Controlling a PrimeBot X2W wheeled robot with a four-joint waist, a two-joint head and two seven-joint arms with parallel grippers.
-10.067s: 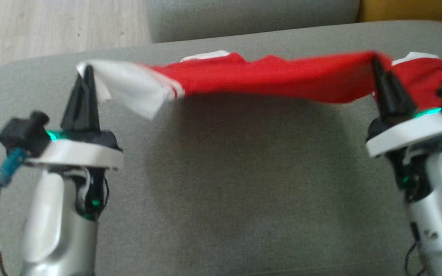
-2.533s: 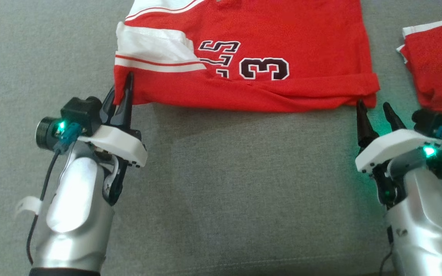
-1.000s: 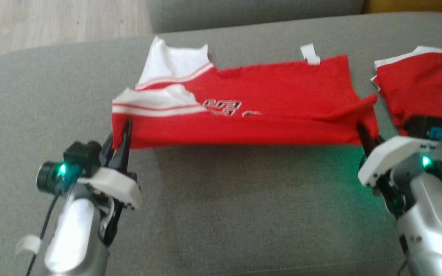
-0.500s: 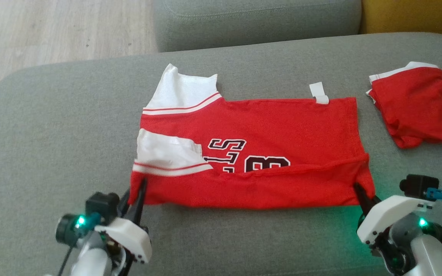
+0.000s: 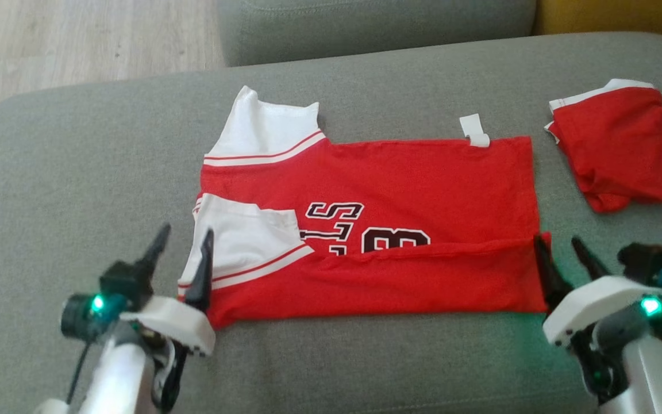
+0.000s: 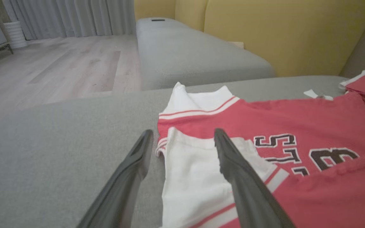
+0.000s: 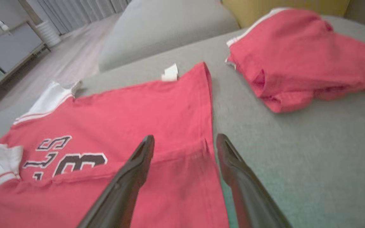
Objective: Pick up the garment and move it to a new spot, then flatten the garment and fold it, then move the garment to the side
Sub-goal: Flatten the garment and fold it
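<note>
The garment [image 5: 400, 190] is a red jersey with white sleeves and black lettering, lying flat on the grey sofa seat [image 5: 78, 172] with its near edge folded over. My left gripper [image 5: 184, 244] stands open at the near left corner, one finger over the white sleeve [image 6: 195, 177], the other on the cushion. At the near right corner my right gripper [image 5: 561, 247] is open, its fingers astride the folded red hem [image 7: 185, 177]. Neither gripper holds cloth. In the left wrist view the garment [image 6: 296, 126] spreads to the right.
A second red garment [image 5: 624, 149] lies crumpled at the far right of the seat, also in the right wrist view as a red heap [image 7: 303, 57]. A grey cushion [image 5: 365, 23] lies beyond, wooden floor [image 5: 78, 40] at the far left, yellow upholstery [image 6: 280, 31] behind.
Both grippers have opened and let go of the garment's near corners, which now rest on the seat. The head camera has shifted slightly.
</note>
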